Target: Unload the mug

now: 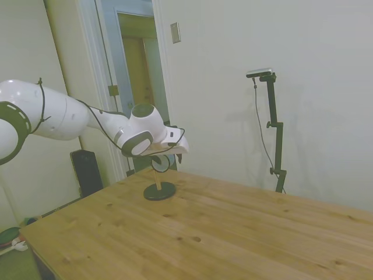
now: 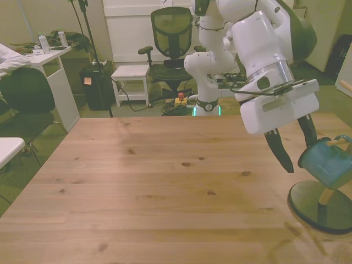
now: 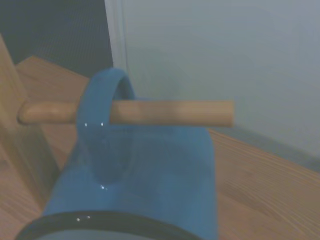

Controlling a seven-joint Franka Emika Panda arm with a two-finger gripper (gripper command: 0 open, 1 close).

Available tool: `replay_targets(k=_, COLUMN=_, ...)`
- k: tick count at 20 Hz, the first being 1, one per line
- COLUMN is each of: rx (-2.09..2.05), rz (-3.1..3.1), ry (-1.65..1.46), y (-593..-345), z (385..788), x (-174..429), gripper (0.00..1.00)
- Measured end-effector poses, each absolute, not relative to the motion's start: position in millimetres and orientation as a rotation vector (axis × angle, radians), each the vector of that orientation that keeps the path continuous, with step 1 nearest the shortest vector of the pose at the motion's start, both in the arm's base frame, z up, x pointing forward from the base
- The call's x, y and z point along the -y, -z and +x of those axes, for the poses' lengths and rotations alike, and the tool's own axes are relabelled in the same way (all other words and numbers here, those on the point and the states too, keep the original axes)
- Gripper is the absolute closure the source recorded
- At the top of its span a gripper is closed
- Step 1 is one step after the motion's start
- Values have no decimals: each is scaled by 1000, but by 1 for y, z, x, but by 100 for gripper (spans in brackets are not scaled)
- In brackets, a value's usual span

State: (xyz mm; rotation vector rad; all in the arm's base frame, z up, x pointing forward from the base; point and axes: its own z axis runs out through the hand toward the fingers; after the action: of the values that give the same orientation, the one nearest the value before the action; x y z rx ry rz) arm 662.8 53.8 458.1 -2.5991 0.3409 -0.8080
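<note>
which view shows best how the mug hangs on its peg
The wrist view: the mug hangs by its handle looped over the wooden peg. The front view shows it whole beside the gripper; in the side view the gripper hides only its top.

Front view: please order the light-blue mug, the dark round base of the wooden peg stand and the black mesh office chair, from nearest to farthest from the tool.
1. Light-blue mug, hanging on the peg beside the tool, toward the front view's right.
2. Dark round base, on the table below the mug.
3. Black mesh office chair, behind the table.
</note>
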Motion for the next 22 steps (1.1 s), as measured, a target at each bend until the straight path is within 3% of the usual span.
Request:
replay_targets(k=13, rx=-244, rz=-2606, ry=848, y=-459, z=686, x=-66, gripper=0)
replay_targets(k=14, rx=-239, rz=-2610, ry=849, y=-459, z=688, x=-66, gripper=100)
replay_targets(k=22, rx=-227, rz=-2620, ry=823, y=-461, z=696, x=-69, gripper=100)
